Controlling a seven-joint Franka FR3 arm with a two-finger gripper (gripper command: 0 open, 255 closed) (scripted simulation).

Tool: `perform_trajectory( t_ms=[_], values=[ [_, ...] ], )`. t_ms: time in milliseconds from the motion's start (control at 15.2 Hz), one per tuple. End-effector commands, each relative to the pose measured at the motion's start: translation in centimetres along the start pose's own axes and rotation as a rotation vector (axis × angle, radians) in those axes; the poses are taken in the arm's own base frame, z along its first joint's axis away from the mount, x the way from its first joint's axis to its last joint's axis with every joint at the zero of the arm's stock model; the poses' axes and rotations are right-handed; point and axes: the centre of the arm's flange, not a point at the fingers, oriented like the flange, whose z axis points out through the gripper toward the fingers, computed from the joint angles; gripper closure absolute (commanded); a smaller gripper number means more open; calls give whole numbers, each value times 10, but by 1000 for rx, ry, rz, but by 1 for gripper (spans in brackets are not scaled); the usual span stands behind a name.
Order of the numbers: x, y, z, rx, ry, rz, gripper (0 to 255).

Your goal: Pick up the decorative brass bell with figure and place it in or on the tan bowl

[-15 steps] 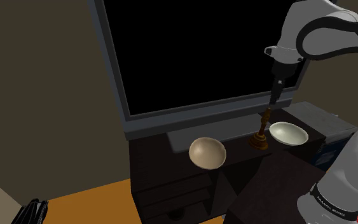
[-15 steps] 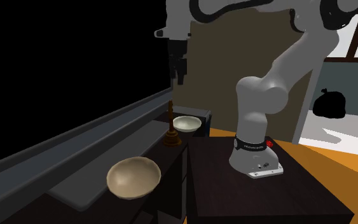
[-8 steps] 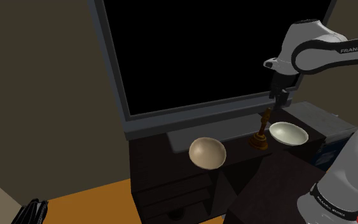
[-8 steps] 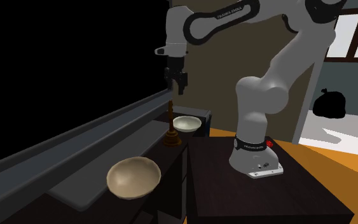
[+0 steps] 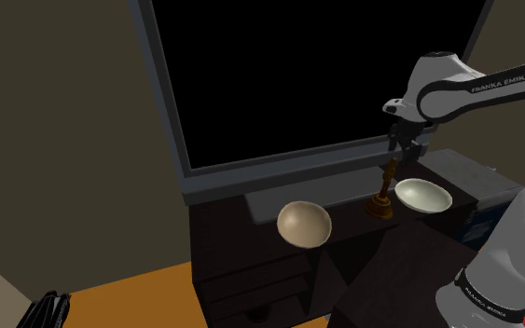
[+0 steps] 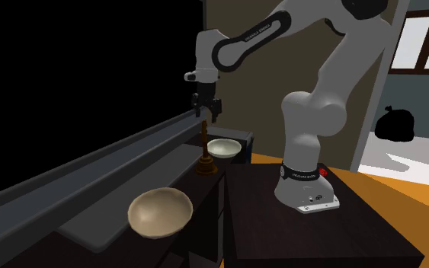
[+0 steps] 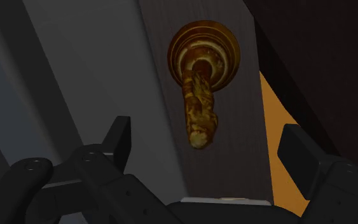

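The brass bell point(image 5: 380, 194) stands upright on the dark cabinet top point(image 5: 344, 228), a twisted figure forming its handle. It sits between the tan bowl point(image 5: 304, 224) and a pale bowl point(image 5: 423, 196). My gripper point(image 5: 398, 155) hangs straight above the bell's handle, open, its tips just over the figure's top. In the wrist view the bell point(image 7: 201, 83) lies below the gripper point(image 7: 207, 144), centred between the spread fingers point(image 7: 117, 137), with nothing touching it. From the second exterior view, the gripper point(image 6: 206, 115) is over the bell point(image 6: 204, 157) and the tan bowl point(image 6: 159, 212) is nearer the camera.
The grey base of a large TV runs right behind the bell, with a black area above it. The pale bowl point(image 6: 224, 147) sits close beside the bell. My dark stand point(image 6: 304, 221) adjoins the cabinet. The orange floor point(image 5: 139, 293) lies below.
The gripper has come down from well above the bell to just over the figure's top, staying open. Bell and bowls have not moved.
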Motion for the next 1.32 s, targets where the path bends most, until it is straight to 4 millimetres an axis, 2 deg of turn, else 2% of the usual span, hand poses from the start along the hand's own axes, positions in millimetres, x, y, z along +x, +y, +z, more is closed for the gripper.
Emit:
perform_trajectory(
  t_ms=[0,198,726,792,1254],
  values=[
    [-1,0,11,-1,0,-4,0],
    [-1,0,30,-1,0,-4,0],
    [-1,0,30,-1,0,-4,0],
    [-1,0,30,-1,0,-4,255],
    [-1,0,30,-1,0,-4,255]
  ],
)
